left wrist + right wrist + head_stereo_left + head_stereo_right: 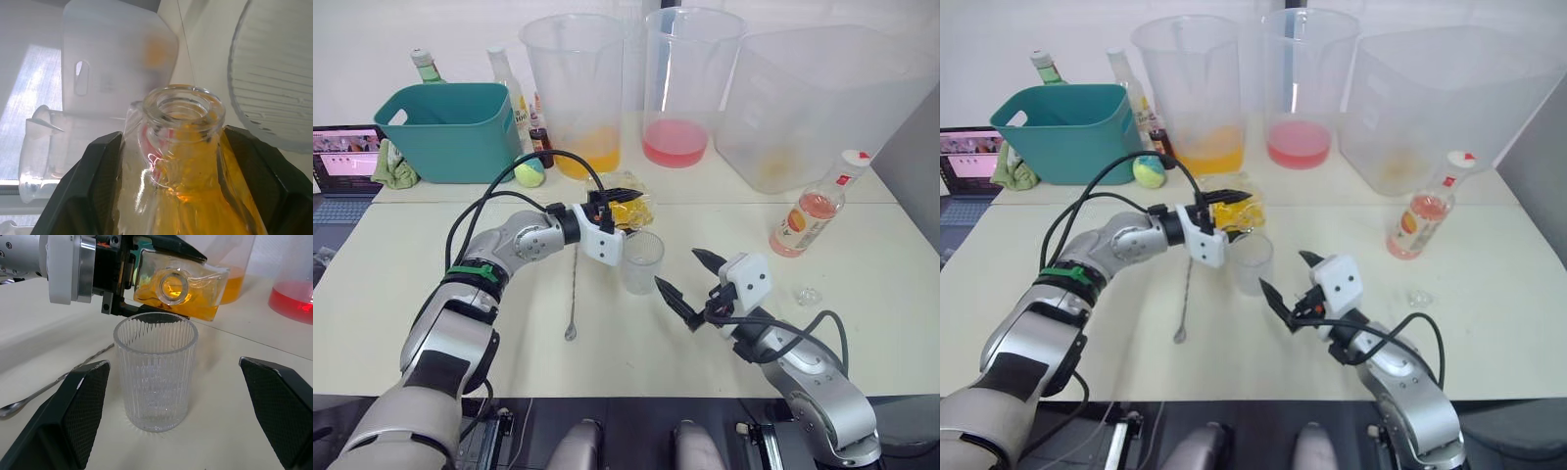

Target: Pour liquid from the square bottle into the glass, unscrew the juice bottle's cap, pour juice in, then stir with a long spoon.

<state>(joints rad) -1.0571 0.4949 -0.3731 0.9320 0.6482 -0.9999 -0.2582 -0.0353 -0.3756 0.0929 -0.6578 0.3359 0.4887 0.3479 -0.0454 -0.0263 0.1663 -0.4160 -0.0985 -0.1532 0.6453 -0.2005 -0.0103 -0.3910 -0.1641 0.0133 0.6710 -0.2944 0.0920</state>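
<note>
Tilting on its side in my left pincer (pixel 612 211), the square bottle (pixel 628 210) hangs just above and behind the glass (pixel 642 261), its open neck turned out over the rim and the yellow-orange liquid pooled inside; the black fingers (pixel 85 191) are clamped on its flat sides. The glass stands upright near the middle of the table (pixel 411 294), and I can't make out any liquid in it. My right pincer (pixel 683 284) sits just beside the glass, toward the near edge, fingers spread wide and holding nothing. The long spoon (pixel 574 294) lies flat on the table next to the glass. The juice bottle (pixel 811 215) stands toward the right edge, its cap (pixel 855 160) on.
</note>
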